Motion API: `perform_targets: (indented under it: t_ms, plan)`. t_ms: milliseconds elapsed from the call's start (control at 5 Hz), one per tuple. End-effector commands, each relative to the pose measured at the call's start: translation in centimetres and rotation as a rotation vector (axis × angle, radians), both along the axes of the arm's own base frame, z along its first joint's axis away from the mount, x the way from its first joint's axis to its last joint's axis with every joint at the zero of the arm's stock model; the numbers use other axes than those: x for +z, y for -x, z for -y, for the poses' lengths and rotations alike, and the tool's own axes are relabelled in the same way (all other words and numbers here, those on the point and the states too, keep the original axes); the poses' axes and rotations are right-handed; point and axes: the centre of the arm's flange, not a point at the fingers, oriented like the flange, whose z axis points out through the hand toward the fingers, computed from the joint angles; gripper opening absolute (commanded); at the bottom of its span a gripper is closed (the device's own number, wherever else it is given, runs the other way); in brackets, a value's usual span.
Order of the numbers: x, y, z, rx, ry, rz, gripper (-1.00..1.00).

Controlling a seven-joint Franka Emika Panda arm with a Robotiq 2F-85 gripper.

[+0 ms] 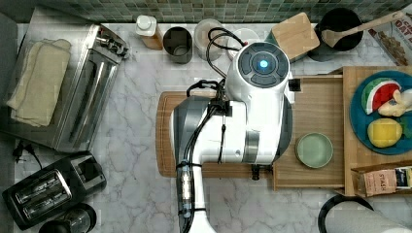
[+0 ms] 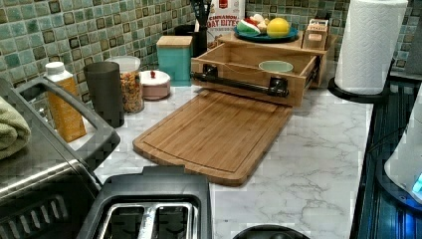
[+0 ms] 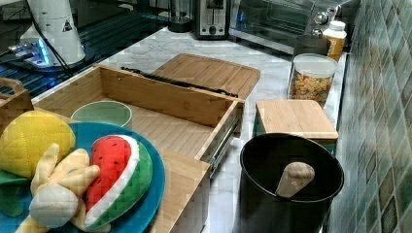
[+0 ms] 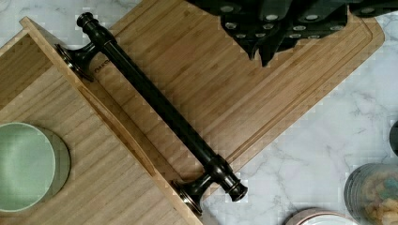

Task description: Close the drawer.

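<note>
— Marble counter [image 2: 318, 164] under green tile, that's where I'm working. How far along am I?

— Barely started, I'd judge. What do you see of the drawer?

— My drawer [image 3: 165, 124] stands pulled well out of its wooden cabinet [image 3: 182, 187], with the slide rail bare on one side in the right view. A small green bowl [image 2: 275, 66] sits inside it. On the cabinet's top rests a blue plate [image 3: 145, 204] of toy fruit.

— And the handle?

— That long black handle [image 4: 157, 105] runs across the drawer's front, over the near edge of the cutting board [image 2: 214, 134] lying flat on the counter just before it. Nothing of me touches the bar.

— Where's your gripper?

— My gripper [image 4: 281, 23] hangs above the cutting board, on the outer side of the handle and apart from it. As for my jaws, I cannot tell whether they're spread or clenched; they appear as dark shapes at the edge of the wrist view, and nothing is between them that I can make out.

— So what's left?

— Everything, by my reckoning: come down against the drawer front or the handle, then push it toward the cabinet until the front sits flush. The bowl may slide if I shove hard.
</note>
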Motion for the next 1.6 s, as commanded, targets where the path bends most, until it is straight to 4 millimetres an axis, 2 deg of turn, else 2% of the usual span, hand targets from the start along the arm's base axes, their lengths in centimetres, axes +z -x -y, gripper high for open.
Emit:
perform_targets:
  t_ms: [200,400,600,800,1000,1200,1400,1600]
  plan:
    - [-0.6,0.2,0.1,-0.001,-0.001,-0.012,-1.0]
    - [-1.9,1.0,-0.8,0.171,-0.046,0.036,-1.0]
    - [-3.1,1.9,-3.6,0.31,-0.079,0.065,-1.0]
    - [-4.1,3.4,-7.6,0.453,-0.055,0.121,-1.0]
    - [-5.8,4.3,-10.4,0.521,-0.036,0.133,-1.0]
    - [-7.9,4.7,-11.7,0.602,-0.016,0.104,-1.0]
    - [-10.7,4.3,-11.9,0.72,0.051,0.058,-1.0]
    - [-13.3,4.4,-10.9,0.797,0.1,0.078,-1.0]
